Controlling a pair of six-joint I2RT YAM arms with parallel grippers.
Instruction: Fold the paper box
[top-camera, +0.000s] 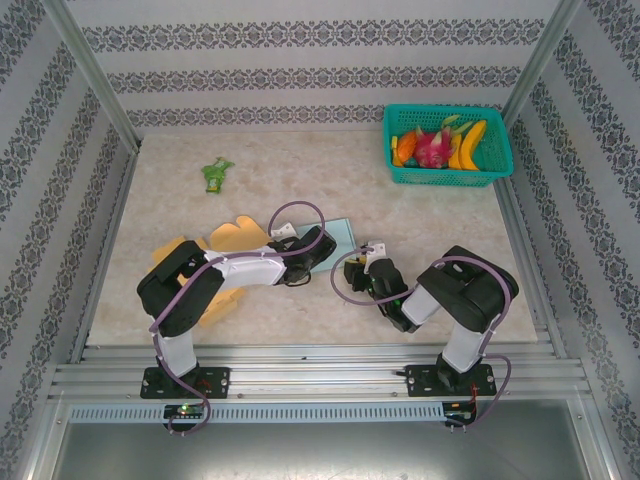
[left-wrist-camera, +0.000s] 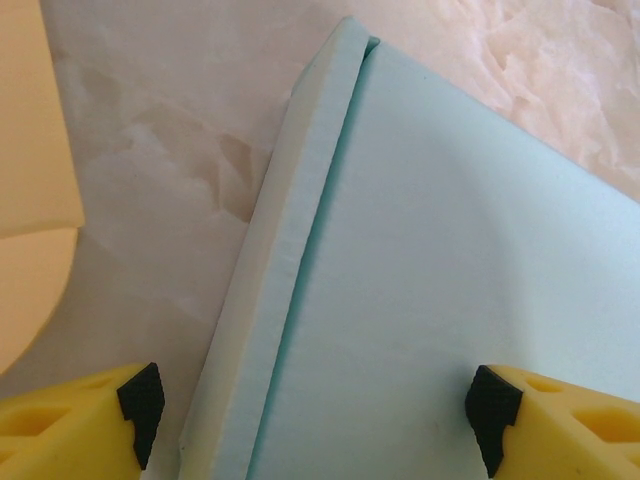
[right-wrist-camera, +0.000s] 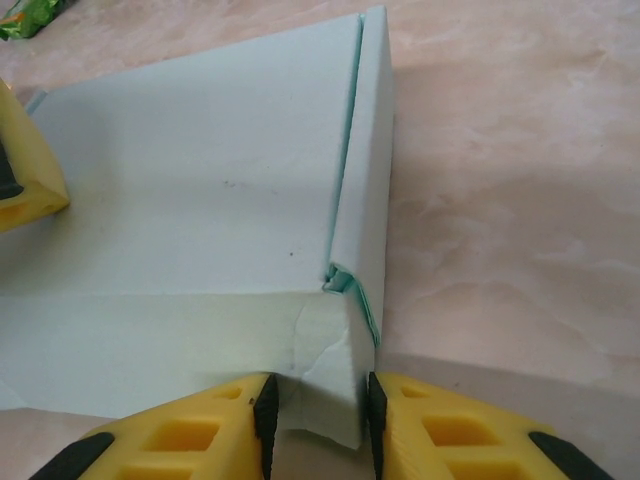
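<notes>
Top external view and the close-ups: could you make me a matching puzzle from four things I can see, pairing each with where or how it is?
Things:
1 paper box
2 basket
3 green packet
4 right tool

Places or states:
A far right corner of the table, fruit inside
B far left, lying alone
C pads either side of a box corner
D middle of the table, pale blue-green

Pairs: 1-D, 2-A, 3-B, 4-C
</notes>
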